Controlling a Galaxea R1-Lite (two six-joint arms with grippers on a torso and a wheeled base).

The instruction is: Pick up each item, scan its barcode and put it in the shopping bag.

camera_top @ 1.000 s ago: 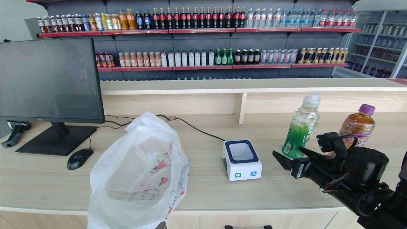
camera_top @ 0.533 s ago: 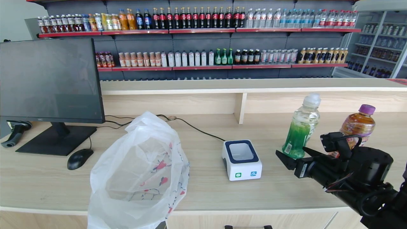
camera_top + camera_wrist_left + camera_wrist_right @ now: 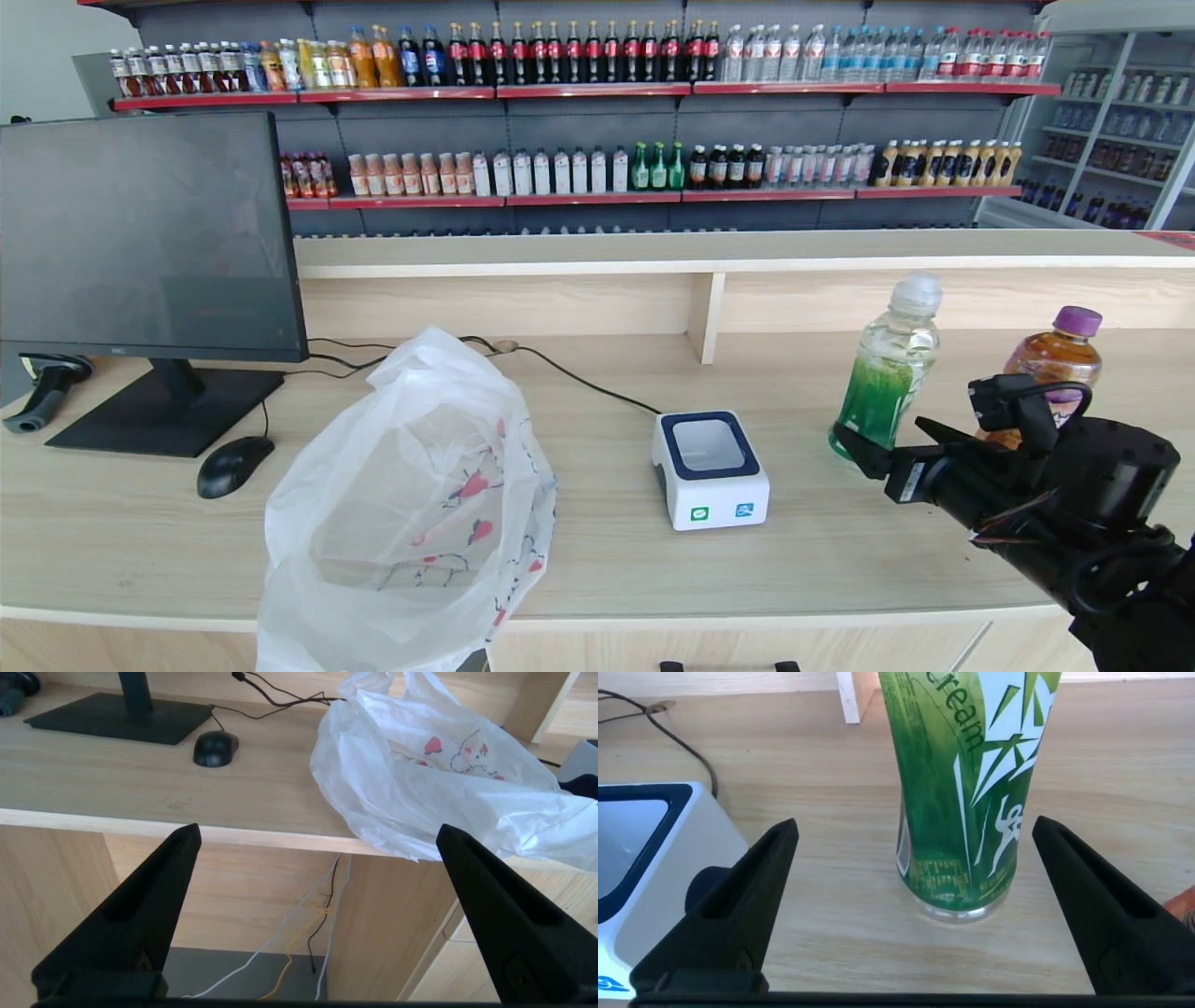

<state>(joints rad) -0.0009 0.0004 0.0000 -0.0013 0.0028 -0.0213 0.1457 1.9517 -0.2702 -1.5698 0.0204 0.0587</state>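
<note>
Head view: right gripper (image 3: 882,432) is facing green bottle (image 3: 885,369), fingers apart; left wrist view: left gripper (image 3: 318,835) is hanging before counter (image 3: 140,775), fingers apart.

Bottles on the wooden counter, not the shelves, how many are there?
2. The green bottle stands right of the scanner, facing the open right gripper. The purple-capped bottle stands further right, partly behind that arm.

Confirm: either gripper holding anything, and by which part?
Nothing held. Right gripper open, facing the green bottle without touching it; left gripper open and empty.
</note>
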